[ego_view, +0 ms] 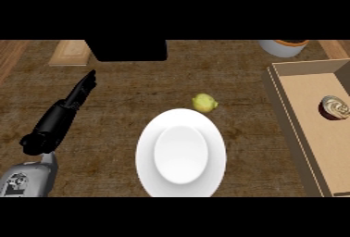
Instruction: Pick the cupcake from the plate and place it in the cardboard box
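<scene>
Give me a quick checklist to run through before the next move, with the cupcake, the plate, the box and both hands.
1. Cupcake inside the cardboard box: ok, it sits on the box floor near the view's right edge.
2. Plate free of the cupcake: ok, nothing lies on it.
3. Left hand holding nothing: ok, fingers straight, at the view's left, apart from the plate.
4. Right hand clear of the box: cannot tell, it does not show.
5. Yellow lemon-like thing out of the way: ok, on the counter just beyond the plate, outside the box.

Cupcake (335,107) upright inside cardboard box (298,121), at right; white plate (180,153) bare, centre.
</scene>
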You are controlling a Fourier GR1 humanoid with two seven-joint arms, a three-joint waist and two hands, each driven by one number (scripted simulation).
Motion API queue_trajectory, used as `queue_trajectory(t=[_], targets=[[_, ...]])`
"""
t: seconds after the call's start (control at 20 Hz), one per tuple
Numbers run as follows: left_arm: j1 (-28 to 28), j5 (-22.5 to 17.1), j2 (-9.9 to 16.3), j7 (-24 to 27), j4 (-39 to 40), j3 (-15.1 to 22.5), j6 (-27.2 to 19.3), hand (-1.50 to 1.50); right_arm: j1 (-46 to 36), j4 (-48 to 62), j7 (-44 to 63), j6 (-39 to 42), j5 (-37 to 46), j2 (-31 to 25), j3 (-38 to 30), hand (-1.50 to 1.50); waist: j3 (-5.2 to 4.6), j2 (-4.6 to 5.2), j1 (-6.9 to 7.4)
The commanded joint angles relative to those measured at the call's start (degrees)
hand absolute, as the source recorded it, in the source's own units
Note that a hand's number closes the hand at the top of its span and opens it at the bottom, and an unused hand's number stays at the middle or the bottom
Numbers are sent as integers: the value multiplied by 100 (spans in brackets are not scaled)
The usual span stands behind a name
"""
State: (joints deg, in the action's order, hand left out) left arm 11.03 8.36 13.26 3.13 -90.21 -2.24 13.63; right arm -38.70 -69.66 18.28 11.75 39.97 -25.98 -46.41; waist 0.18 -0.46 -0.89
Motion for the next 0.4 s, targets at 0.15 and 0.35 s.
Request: queue_trajectory(t=[0.15, 0.35], targets=[[54, -121, 32, -192, -77, -43, 127, 0, 5, -295, -140, -1110, -1123, 286, -1352, -150, -11, 24, 31], [42, 84, -151, -209, -217, 158, -20, 0, 535, 102, -825, -1166, -1630, -95, -1726, -150, -12, 42, 67]])
